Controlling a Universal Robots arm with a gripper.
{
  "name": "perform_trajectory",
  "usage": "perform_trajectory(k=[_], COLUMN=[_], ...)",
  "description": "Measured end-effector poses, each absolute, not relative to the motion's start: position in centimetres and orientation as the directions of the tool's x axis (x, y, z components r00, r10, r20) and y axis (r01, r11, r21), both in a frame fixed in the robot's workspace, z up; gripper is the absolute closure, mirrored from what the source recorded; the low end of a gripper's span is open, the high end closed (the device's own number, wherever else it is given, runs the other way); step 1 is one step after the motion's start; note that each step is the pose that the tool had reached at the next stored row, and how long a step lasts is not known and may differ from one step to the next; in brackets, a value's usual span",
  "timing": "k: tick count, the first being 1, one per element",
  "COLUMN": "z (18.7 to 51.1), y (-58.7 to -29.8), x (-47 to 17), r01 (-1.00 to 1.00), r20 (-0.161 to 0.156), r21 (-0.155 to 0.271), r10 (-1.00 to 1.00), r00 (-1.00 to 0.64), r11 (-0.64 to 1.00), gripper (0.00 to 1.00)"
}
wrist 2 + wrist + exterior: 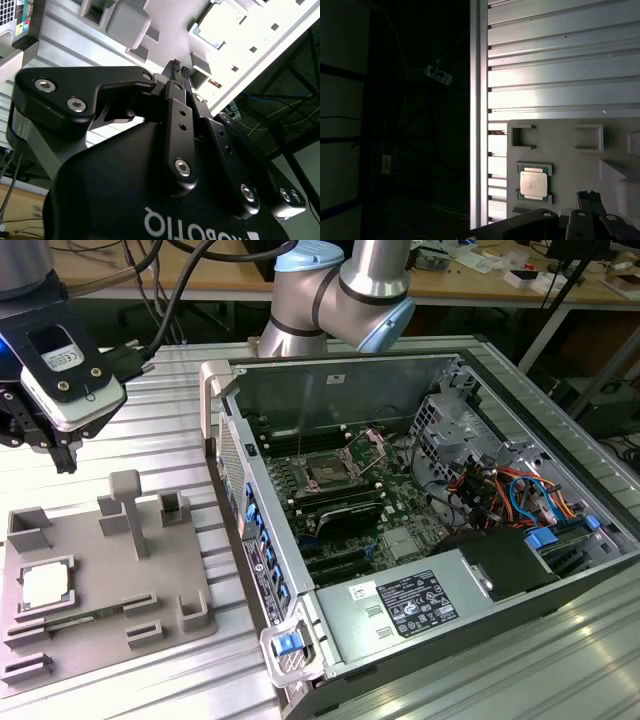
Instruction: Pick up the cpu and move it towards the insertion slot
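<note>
Step in hand: the gripper (62,458) is hanging over the slatted table (170,430) near the tray (100,570), so it is probably lining up for the pick.
Gripper: in both wrist views the fingertips (175,65) are sitting pressed together with nothing between them.
Chip: the chip (45,586) is lying flat and untouched in a shallow square nest on the tray, towards the exterior view's left. In the first wrist view the chip (534,183) is showing pale and square, near the gripper (590,194) but apart from it.
Socket: the socket (326,473) is lying inside the computer case (330,370), well apart from the chip, towards the exterior view's right. Its plate is standing hinged up.
Doing it well: the fingers are needing to spread wider than the chip before any descent, and to be coming down centred over it and square to its edges. That way both pads are meeting opposite sides together.
Grip: the chip is thin, so a light pinch low on the edges is likely suiting it best, and lifting it level is helping.
Watch for: the raised nest walls and the posts (128,510) are crowding the tray. A skewed approach is risking a knock or a tilted chip.
</note>
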State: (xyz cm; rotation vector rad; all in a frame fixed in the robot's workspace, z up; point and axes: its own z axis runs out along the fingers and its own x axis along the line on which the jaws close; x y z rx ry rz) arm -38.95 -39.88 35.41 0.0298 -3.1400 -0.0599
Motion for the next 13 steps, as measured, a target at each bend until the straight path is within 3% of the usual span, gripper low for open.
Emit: perform_trajectory(k=[13], z=[35.38], y=[-40.01], x=[-39.23], r01=[-0.019], r20=[0.000], r21=[0.038], r10=[-0.019], r00=[-1.000], r11=[0.999], gripper=[0.89])
